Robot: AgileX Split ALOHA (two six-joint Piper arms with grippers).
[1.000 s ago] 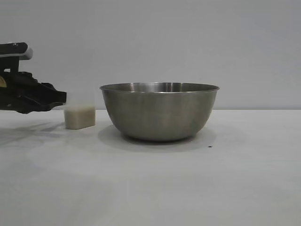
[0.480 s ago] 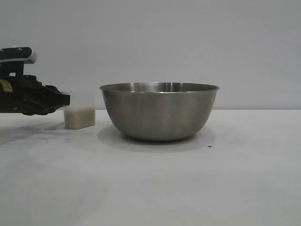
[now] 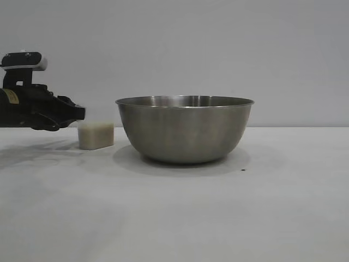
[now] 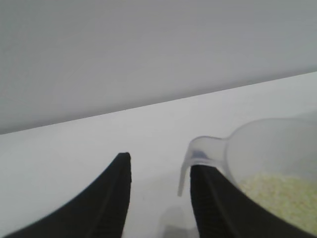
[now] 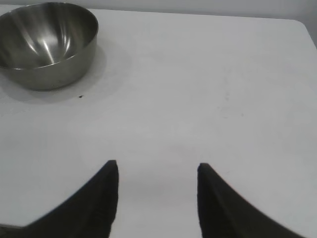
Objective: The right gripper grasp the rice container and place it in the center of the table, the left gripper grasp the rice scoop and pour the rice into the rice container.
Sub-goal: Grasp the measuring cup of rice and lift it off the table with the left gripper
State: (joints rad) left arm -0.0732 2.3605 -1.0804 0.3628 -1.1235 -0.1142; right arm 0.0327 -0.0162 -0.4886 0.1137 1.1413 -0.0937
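Observation:
The steel rice container [image 3: 185, 131] stands upright in the middle of the white table [image 3: 218, 218]. Just to its left stands the clear rice scoop [image 3: 96, 135], holding white rice [image 4: 282, 196]. My left gripper [image 3: 80, 113] reaches in from the left at the scoop's rim. In the left wrist view this gripper [image 4: 159, 166] is open; the scoop's handle [image 4: 185, 173] hangs between the jaws, against one finger and apart from the other. My right gripper [image 5: 157, 168] is open and empty over bare table, well away from the rice container [image 5: 47, 44], and out of the exterior view.
A plain grey wall runs behind the table. A small dark speck [image 3: 243, 170] lies on the surface right of the bowl. The table's rounded far corner [image 5: 302, 25] shows in the right wrist view.
My left gripper has moved right and slightly up, toward the scoop. The scoop has shifted a little to the right. Bowl and right gripper have not moved.

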